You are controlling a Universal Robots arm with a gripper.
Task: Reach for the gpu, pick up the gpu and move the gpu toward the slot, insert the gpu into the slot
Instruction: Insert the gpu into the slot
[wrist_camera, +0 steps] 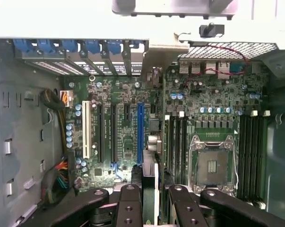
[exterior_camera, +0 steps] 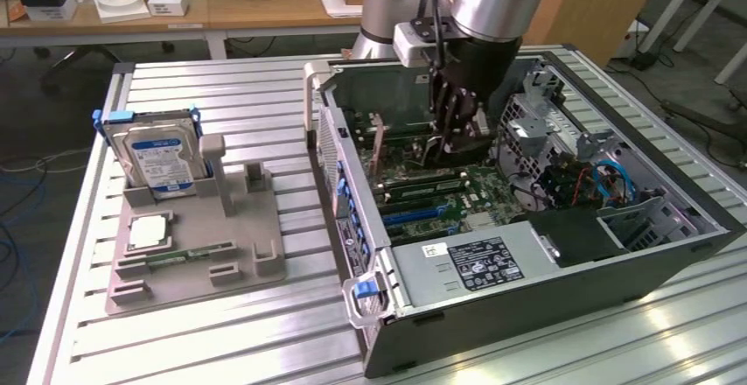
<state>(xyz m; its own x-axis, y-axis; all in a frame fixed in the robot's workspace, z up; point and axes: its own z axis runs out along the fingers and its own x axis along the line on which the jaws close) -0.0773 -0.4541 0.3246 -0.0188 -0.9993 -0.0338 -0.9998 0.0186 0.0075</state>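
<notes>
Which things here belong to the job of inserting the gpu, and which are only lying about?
Job: gripper, shut on the gpu; blue card slot; open computer case.
Lying about: hard drive, memory stick, processor chip, grey holder.

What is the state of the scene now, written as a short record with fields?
end effector: inside the open computer case, closed on the gpu
gpu: held edge-on over the motherboard, close to the blue slot; whether it is seated cannot be told
hard drive: upright in the grey holder, outside the case
</notes>
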